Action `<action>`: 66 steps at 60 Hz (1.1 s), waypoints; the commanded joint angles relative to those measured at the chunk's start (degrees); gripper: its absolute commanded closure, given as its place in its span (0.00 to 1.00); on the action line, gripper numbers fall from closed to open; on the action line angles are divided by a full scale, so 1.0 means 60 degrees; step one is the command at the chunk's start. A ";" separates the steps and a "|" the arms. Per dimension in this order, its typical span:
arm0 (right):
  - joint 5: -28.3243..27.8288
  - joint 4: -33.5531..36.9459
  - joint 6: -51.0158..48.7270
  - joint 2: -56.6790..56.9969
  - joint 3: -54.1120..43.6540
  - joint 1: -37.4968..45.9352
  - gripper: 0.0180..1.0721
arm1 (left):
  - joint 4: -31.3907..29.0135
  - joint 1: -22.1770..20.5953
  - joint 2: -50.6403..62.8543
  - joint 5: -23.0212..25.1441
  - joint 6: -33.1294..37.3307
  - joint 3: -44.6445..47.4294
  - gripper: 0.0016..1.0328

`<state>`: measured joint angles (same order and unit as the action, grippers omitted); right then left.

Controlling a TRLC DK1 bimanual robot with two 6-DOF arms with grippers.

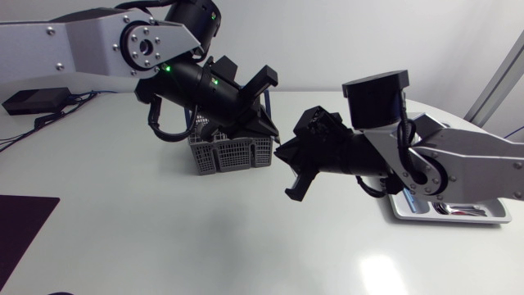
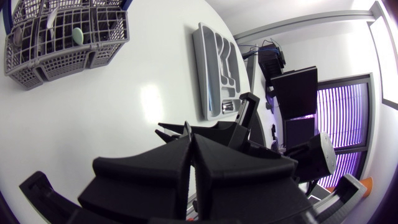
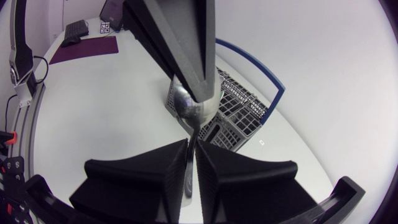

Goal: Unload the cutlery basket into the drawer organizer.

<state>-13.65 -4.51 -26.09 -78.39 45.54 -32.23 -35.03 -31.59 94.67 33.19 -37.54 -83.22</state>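
The thing I'm watching is a silver metal spoon [image 3: 198, 111] with a rounded, shiny bowl. It is up in the air between my two arms, above the white table [image 1: 164, 238] and just beside the grey plastic lattice cutlery basket [image 1: 237, 157], which has a blue hoop handle and still carries a few pieces.

My right gripper [image 3: 191, 152] is narrowed to a thin slit. In the right wrist view the spoon's slim handle runs down into that slit, with both fingers [image 3: 143, 174] against it.

My left gripper [image 2: 189, 140] comes at the spoon from the opposite end. Its two wedges are pressed almost flat together, and in the right wrist view the bowl pokes out at their tip, so it looks clamped there too. The left wrist view itself does not show the spoon.

The pale grey compartmented drawer organizer [image 2: 200, 56] lies well apart from the basket, partly under my right arm, with some cutlery in one end compartment.
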 commanded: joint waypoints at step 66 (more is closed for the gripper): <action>-0.1387 0.1866 -0.0955 0.1507 -0.0646 0.2515 0.95 | -0.3449 0.1413 0.1638 -0.0859 0.0485 -0.2741 0.05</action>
<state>-20.36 4.82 -28.75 -70.85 43.70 -20.62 -53.74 -23.66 100.99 29.23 -36.77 -96.77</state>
